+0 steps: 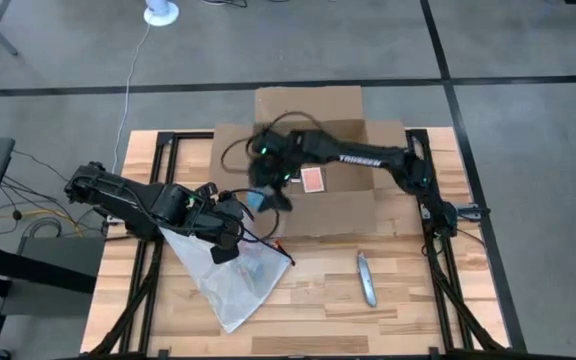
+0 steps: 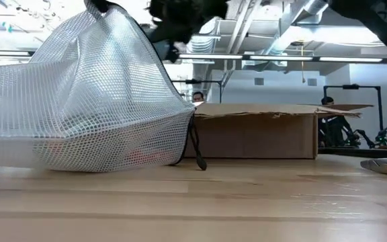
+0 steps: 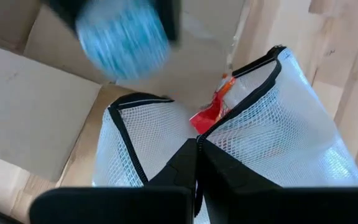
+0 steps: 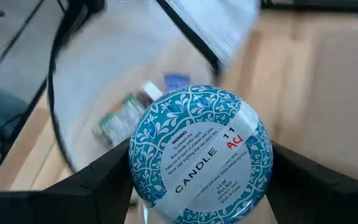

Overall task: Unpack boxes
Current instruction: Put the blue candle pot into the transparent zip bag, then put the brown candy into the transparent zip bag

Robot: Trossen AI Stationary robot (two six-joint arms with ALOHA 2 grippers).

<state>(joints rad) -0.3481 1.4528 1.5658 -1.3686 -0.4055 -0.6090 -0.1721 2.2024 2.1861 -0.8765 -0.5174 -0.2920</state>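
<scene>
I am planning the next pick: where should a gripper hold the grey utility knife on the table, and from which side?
Probably best to grip the utility knife across the middle of its body, coming from straight above. It lies flat on the table, long and narrow, with bare wood along both long sides.

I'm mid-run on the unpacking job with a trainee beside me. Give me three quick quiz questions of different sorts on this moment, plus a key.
1. True or false: the right gripper holds a round blue-patterned candle tin.
2. Multiple choice: the left gripper is shut on what? A) a flap of the cardboard box B) the rim of the mesh bag C) the utility knife
3. Fill in: the utility knife lies on the wooden table, on the ____ arm's side of the high view.

Key:
1. True. The label reads CANDLE.
2. B. The fingers pinch the bag's dark-edged rim, holding it open.
3. right
</scene>
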